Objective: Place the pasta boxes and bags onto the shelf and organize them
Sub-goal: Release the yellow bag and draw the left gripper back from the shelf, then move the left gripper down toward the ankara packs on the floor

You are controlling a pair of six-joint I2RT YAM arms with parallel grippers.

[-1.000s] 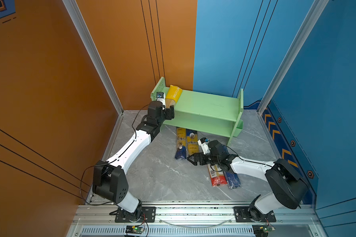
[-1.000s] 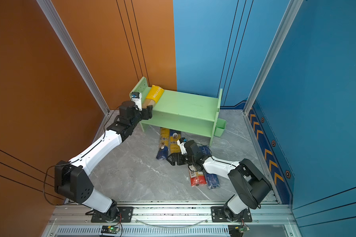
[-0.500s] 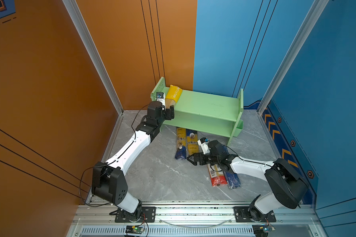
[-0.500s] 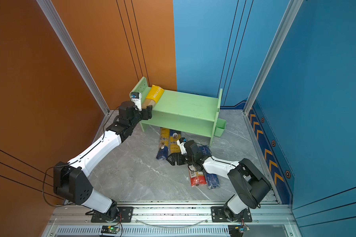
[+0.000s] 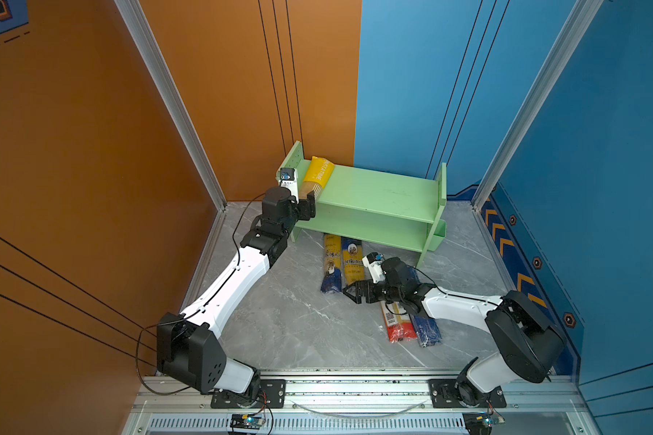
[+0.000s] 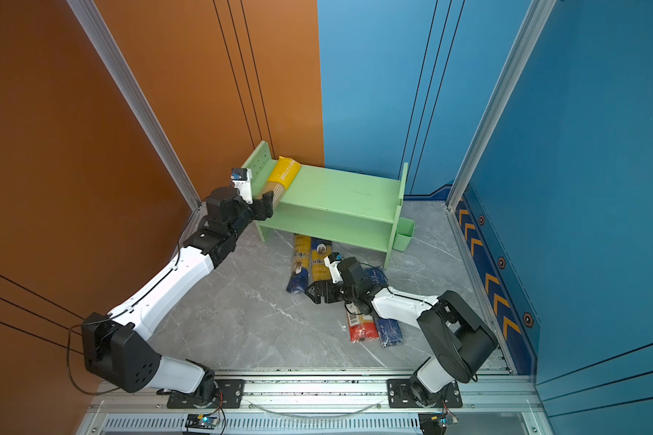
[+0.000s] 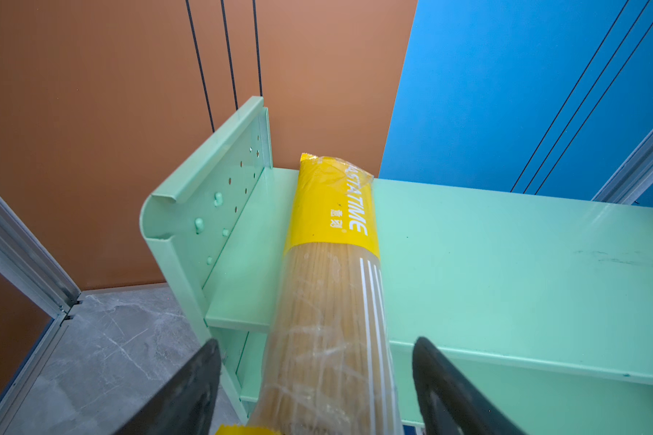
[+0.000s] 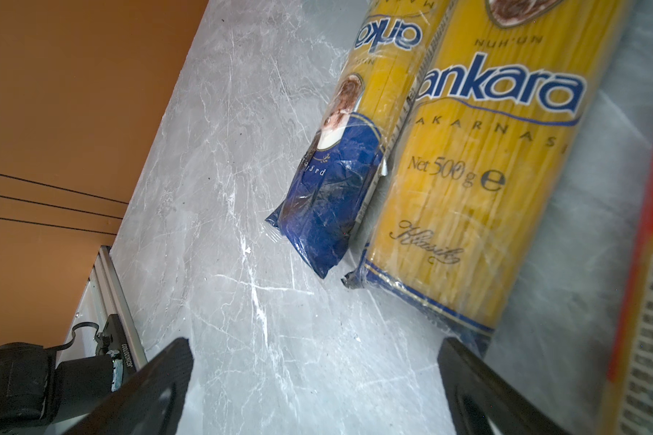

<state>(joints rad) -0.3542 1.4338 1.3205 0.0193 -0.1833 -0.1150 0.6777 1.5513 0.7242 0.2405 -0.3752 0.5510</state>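
Nearest the rail, the red-ended pack (image 5: 396,324) and the dark blue pack (image 5: 426,332) lie side by side on the surface (image 5: 279,324), partly covered by the right arm. At about 10 o'clock from them the right tool (image 5: 352,293) is held low over the surface, its jaws spread wide with nothing between them. Just beyond it, toward 12 o'clock, the blue-ended ankara pack (image 5: 330,265) and the broader ankara pack (image 5: 352,260) lie touching, their far ends reaching the foot of the shelf (image 5: 385,192).

Farther off, the left tool (image 7: 314,341) is set at the front of the top tier. Its jaws stand open either side of the yellow pack (image 5: 319,175), with a gap on each side, so nothing is gripped. That pack rests at the tier's 9 o'clock end, just beside the side panel (image 5: 291,165), with its near end overhanging the front edge.

The first placement is judged finished bar tidying, and four packs are left. The overhanging end may need to be nudged toward 12 o'clock, or the left tool drawn straight back. The right tool's jaws would need to be lowered across an ankara pack's narrow width and closed there.
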